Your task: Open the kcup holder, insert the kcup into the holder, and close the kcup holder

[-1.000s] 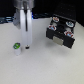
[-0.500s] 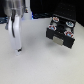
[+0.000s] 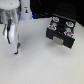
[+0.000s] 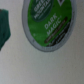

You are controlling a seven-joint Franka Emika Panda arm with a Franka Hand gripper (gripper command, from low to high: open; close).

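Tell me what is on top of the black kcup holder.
Two pods with dark reddish-and-white tops sit in round slots atop the kcup holder. Its inside is hidden; blur hides any further pods.

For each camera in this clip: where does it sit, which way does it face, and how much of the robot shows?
Exterior view: off the arm, raised, looking down at the table; the arm with its end effector at its left, the holder with tray out at its right.
Wrist view: on the wrist, facing the table close up, filled by the kcup; a green gripper fingertip shows at the left edge.
Shared: the kcup, a green speck by the end effector.
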